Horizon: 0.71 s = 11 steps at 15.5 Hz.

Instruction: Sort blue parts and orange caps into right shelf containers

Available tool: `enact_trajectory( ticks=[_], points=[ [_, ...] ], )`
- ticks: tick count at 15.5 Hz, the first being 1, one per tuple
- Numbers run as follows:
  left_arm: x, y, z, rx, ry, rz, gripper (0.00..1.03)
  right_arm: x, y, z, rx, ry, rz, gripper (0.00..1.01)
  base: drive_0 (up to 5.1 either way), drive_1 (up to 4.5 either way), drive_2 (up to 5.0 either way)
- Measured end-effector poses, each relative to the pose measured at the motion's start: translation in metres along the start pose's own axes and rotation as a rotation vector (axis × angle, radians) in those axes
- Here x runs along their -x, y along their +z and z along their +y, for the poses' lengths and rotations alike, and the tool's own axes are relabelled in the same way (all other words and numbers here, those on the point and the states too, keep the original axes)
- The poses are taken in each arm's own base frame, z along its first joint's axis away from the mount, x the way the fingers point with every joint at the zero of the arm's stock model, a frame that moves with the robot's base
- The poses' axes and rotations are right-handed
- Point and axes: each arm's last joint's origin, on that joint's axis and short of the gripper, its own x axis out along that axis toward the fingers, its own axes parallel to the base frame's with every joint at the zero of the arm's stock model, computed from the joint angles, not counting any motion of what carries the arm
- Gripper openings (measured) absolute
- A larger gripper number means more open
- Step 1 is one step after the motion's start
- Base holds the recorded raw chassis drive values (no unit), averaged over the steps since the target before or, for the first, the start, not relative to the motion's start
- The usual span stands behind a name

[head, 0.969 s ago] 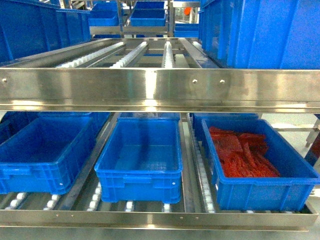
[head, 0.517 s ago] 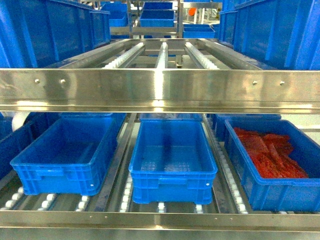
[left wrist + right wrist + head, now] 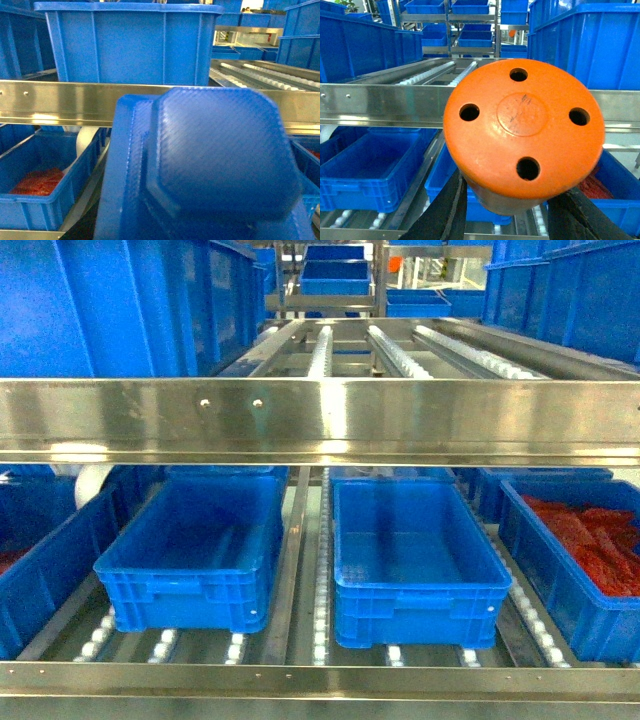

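A big blue part [image 3: 210,160] with a raised, textured eight-sided face fills the left wrist view, held up in front of the shelf; it hides my left gripper's fingers. My right gripper [image 3: 512,202] is shut on a round orange cap [image 3: 524,130] with several holes, its black fingers [image 3: 442,212] pressing both sides. Neither gripper shows in the head view. On the steel shelf [image 3: 320,420], the lower tier carries blue shelf containers: one at left centre [image 3: 190,540] and one at centre [image 3: 415,550], both bare inside.
A container at the right [image 3: 590,550] holds red material, as does one at the far left [image 3: 40,560]. Tall blue bins stand on the upper tier [image 3: 120,310]. The steel front rail crosses the view above the lower bins. White rollers [image 3: 320,350] line the tracks.
The whole shelf scene has slid to the right in the head view. The red-filled bin is now at the right edge and a far-left bin has come into sight.
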Motion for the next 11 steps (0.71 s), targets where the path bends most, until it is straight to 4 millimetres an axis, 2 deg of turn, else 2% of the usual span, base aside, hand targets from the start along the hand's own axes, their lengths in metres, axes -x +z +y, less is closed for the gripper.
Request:
enact_trajectory(
  ticks=[11],
  points=[
    [0.0, -0.0002, 0.0, 0.0, 0.002, 0.002, 0.42, 0.0, 0.0001, 0.0001, 0.0, 0.002, -0.001, 0.39, -4.8, 2.52, 2.5]
  ],
)
